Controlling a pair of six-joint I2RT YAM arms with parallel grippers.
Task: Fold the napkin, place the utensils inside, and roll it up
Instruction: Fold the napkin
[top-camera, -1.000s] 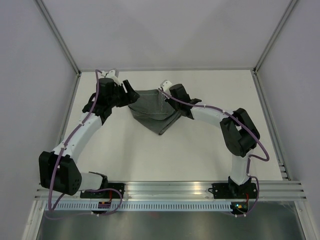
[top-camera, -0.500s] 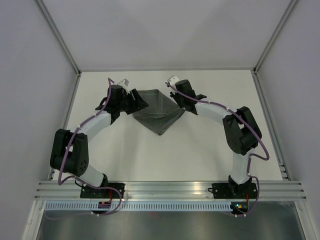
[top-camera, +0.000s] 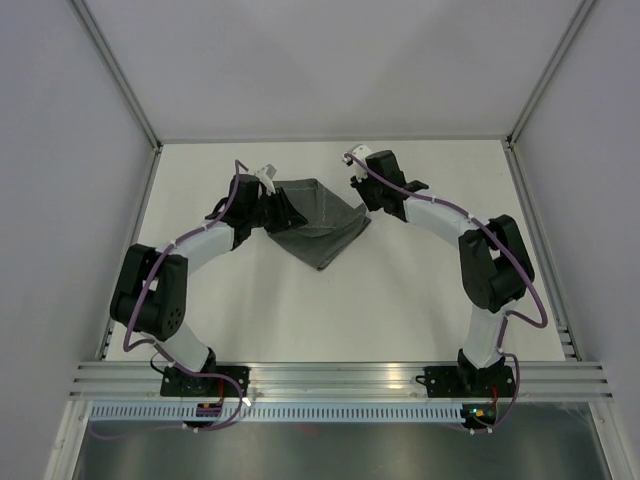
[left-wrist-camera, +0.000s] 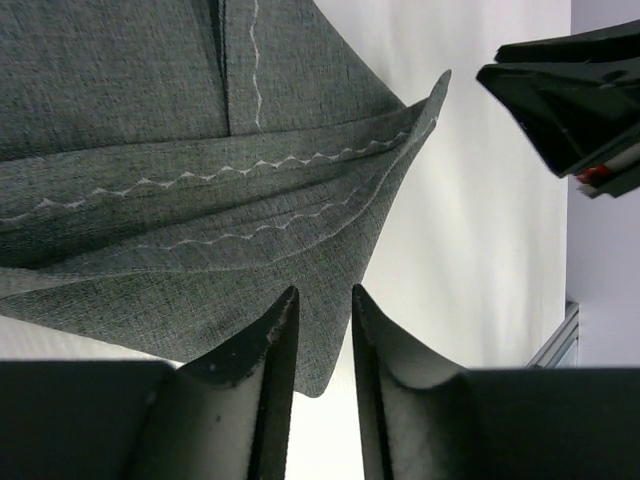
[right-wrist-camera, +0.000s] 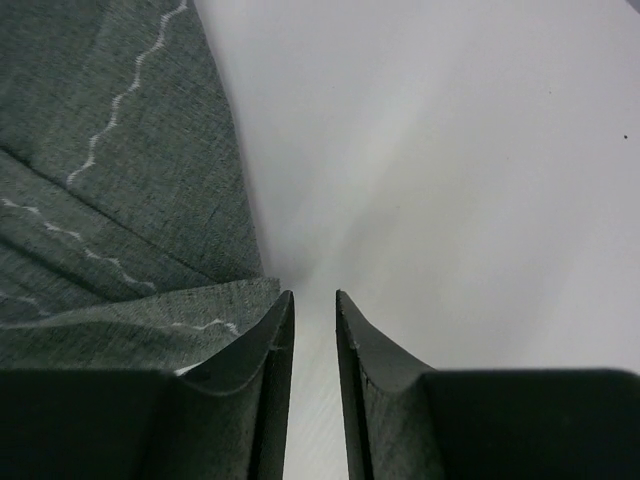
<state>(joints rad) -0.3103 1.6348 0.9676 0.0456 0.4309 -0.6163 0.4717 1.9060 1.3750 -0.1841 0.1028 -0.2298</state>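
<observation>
The napkin (top-camera: 318, 225) is a dark grey cloth with pale stitched lines, lying folded in a rough triangle at the back middle of the table. My left gripper (top-camera: 284, 212) is at its left edge. In the left wrist view a corner of the napkin (left-wrist-camera: 200, 150) shows in the narrow gap of my left gripper (left-wrist-camera: 325, 300), with bare table below it. My right gripper (top-camera: 371, 203) is just off the napkin's upper right corner. Its jaws (right-wrist-camera: 313, 300) stand slightly apart over bare table, with the napkin (right-wrist-camera: 120, 200) beside the left finger. No utensils are in view.
The white table (top-camera: 400, 300) has a raised rim on the left, back and right. A metal rail (top-camera: 340, 378) carrying both arm bases runs along the near edge. My right gripper (left-wrist-camera: 570, 100) shows at the top right of the left wrist view.
My right gripper has let go of the napkin and drawn back to the right. The raised flap's right corner still stands up. My left gripper has moved right to the napkin's edge and narrowed.
</observation>
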